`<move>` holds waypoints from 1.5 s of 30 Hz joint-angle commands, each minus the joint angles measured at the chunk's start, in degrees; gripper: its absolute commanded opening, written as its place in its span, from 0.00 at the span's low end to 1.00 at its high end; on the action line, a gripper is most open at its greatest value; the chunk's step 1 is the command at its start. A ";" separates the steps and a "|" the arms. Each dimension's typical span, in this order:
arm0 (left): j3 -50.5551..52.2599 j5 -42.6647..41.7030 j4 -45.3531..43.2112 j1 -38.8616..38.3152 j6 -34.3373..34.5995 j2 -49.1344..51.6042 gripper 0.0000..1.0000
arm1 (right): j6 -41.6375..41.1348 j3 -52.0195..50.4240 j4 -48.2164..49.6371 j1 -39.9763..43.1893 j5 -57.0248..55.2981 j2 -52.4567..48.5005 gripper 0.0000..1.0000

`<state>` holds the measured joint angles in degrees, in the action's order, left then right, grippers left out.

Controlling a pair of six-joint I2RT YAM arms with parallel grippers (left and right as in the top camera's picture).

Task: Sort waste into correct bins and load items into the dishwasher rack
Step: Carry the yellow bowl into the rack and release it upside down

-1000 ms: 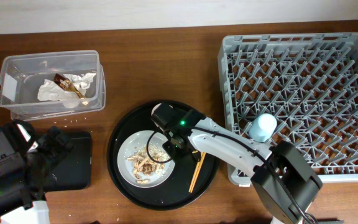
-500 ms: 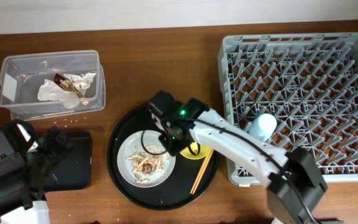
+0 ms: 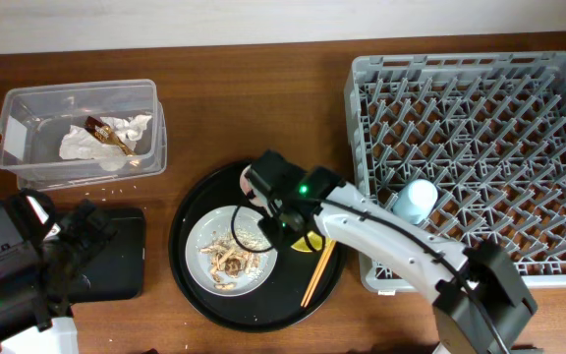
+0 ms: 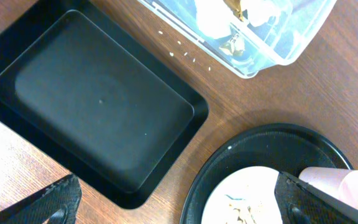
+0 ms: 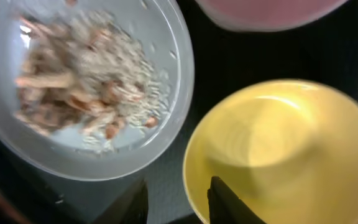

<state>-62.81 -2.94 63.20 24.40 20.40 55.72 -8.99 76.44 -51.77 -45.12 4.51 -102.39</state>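
Right claw (image 5: 179, 186) has risen a little over the tray (image 3: 177, 241); jaws apart astride the bowl (image 5: 278, 155) rim; left claw (image 4: 182, 196) spread wide.

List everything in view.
dishwasher rack: 1, grey, right
light-blue cup: 1, in rack
clear tub: 1, top left
napkins: heap, white, in tub
rectangular tray: 1, black, left
round tray: 1, black, centre
plate: 1, grey, on round tray
food scraps: pile, beige, on plate
pink cup: 1, on round tray
yellow bowl: 1, on round tray
chopsticks: 2, wooden, on round tray
left gripper: open, over rectangular tray
right gripper: open, astride bowl rim
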 commanded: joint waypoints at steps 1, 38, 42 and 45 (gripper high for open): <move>-0.83 0.42 -0.07 0.31 -0.11 -0.02 0.99 | -0.09 -5.05 3.91 -0.79 -2.71 0.37 0.33; -0.83 0.42 -0.07 0.31 -0.11 -0.02 0.99 | 29.79 9.35 -24.09 74.55 59.78 10.34 0.04; -0.83 0.42 -0.07 0.31 -0.11 -0.02 0.99 | 40.57 8.17 -28.37 75.89 73.20 -1.42 0.04; -0.83 0.42 -0.07 0.31 -0.11 -0.02 0.99 | 41.79 8.20 -28.02 76.39 73.31 -5.64 0.04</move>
<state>-62.81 -2.94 63.22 24.40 20.40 55.72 28.62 84.73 -79.99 30.61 72.71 -105.69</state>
